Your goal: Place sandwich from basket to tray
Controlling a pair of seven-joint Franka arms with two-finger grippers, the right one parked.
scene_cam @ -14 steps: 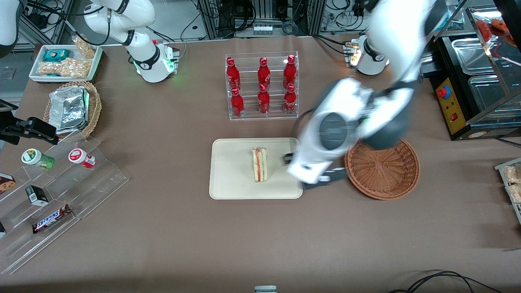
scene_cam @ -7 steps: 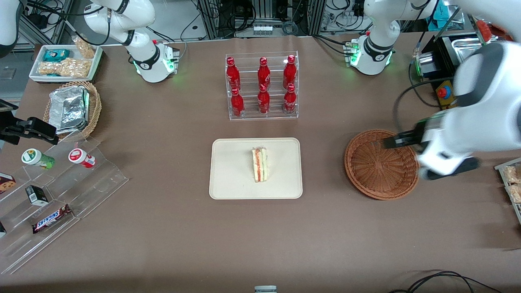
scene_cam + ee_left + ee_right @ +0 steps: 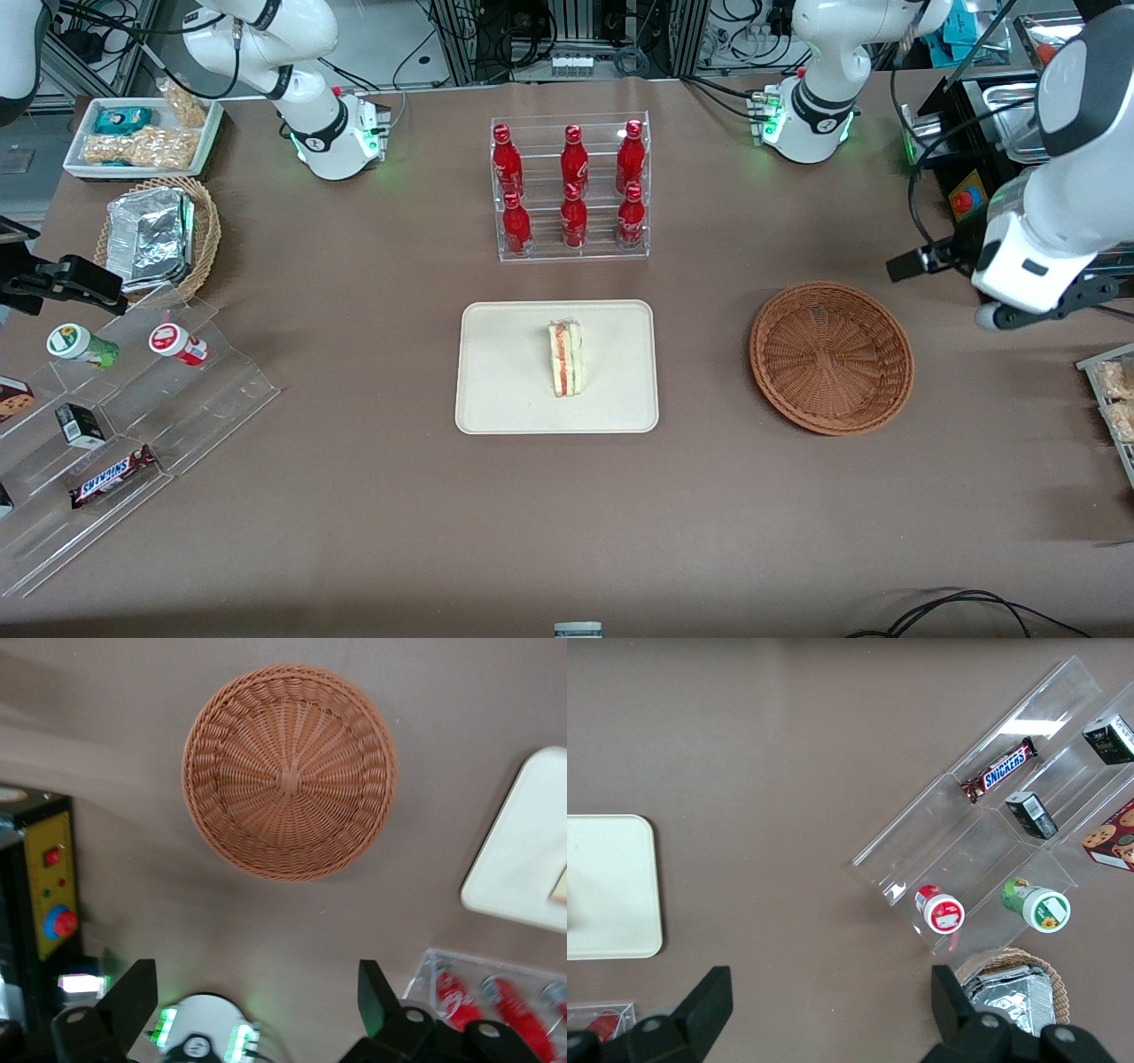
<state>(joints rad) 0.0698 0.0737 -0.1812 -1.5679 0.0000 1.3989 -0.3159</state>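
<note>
Front view: sandwich (image 3: 565,358) on tray (image 3: 496,399), long axis toward cam; gripper (image 3: 257,1010) above table near basket (image 3: 831,356), jaws apart.

From my seat the sandwich (image 3: 565,358) sits on the tray (image 3: 505,390), which is nearer the camera than the bottle rack (image 3: 571,188). The basket (image 3: 831,356) lies beside the tray toward the working arm's end, and my gripper (image 3: 257,1001), fingers apart, hangs above the table near it.

Desk (image 3: 372,514): brown covering, evenly lit. At its 12 o'clock edge: metal racking (image 3: 567,35) with hanging cables. At 3 o'clock: black control box (image 3: 983,221).
</note>
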